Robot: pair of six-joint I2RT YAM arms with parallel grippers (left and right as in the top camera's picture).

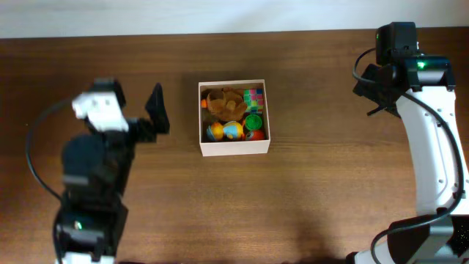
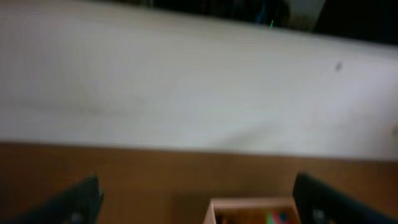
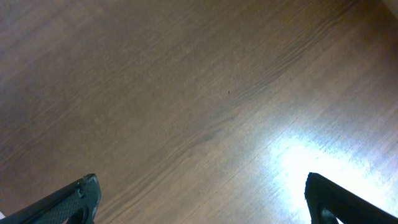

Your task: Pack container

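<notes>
Container (image 1: 234, 149) with small toys (image 1: 233, 130) inside sits midway on the desk (image 1: 330, 191); the left claw (image 2: 200, 200), wide and empty, is near its left side, the right claw (image 3: 202, 198), wide and empty, well off right over bare wood

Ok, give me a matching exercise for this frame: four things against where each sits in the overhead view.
Things:
1 container
2 left gripper
3 right gripper
4 green toy

Places:
A far right, near the back edge
B inside the container, right side
C middle of the table
D just left of the container, not touching it

Pairs: 1-C, 2-D, 3-A, 4-B
</notes>
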